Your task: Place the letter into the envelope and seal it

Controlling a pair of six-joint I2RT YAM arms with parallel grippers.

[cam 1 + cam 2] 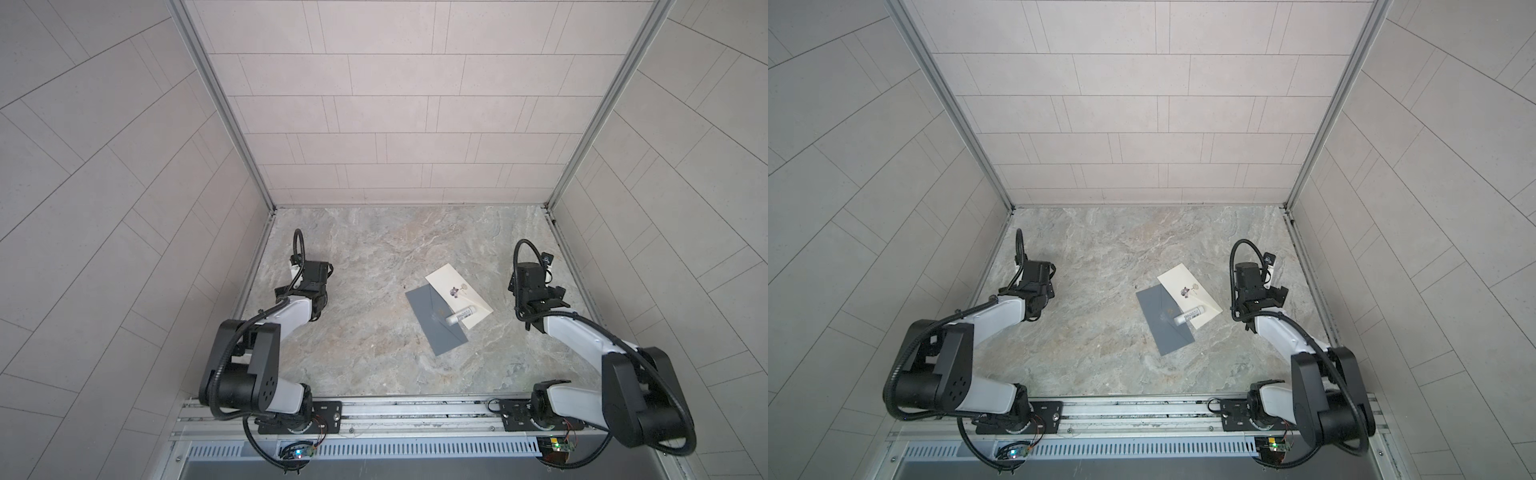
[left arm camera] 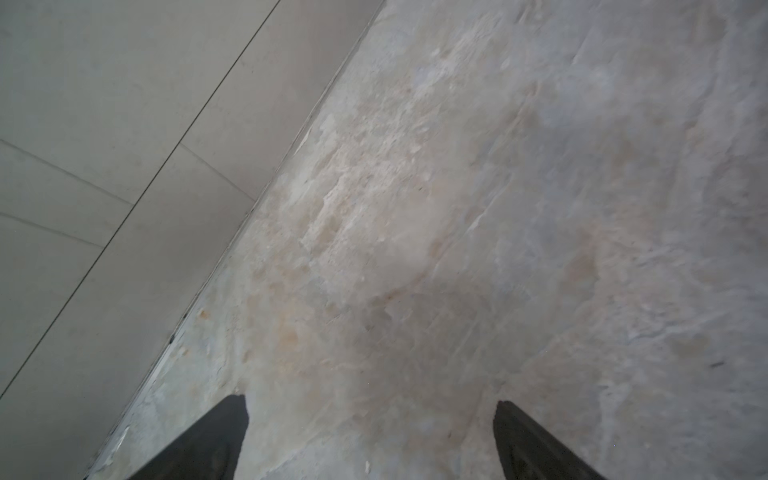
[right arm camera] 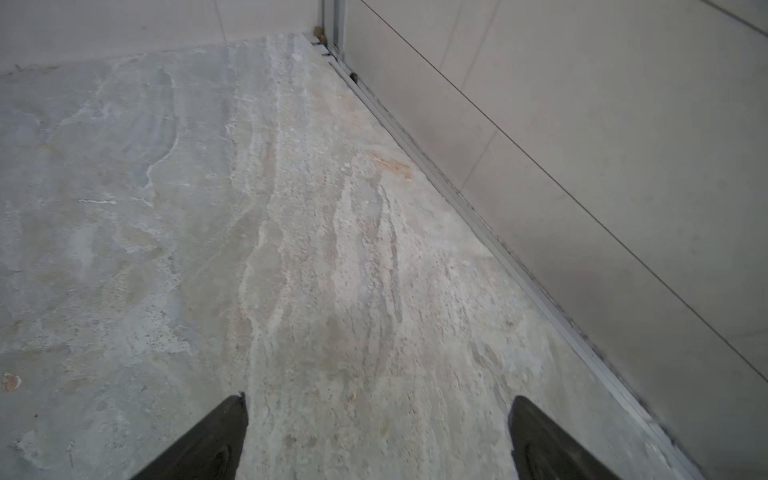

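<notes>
In both top views a grey envelope (image 1: 434, 328) (image 1: 1165, 330) lies flat on the marble table, right of the middle. A cream letter (image 1: 453, 286) (image 1: 1185, 284) with a small flower print lies against its far right side, overlapping it. A white glue stick (image 1: 462, 317) (image 1: 1192, 318) rests across both. My left gripper (image 2: 372, 401) is open over bare table at the left, far from the papers. My right gripper (image 3: 379, 397) is open too, over bare table just right of the letter. Neither wrist view shows the papers.
Tiled walls close in the table (image 1: 374, 257) on three sides, with metal frame posts at the back corners. The left wall's foot (image 2: 232, 232) runs close to my left gripper, the right wall's rail (image 3: 478, 216) close to my right. The arms' mounting rail (image 1: 415, 409) spans the front edge.
</notes>
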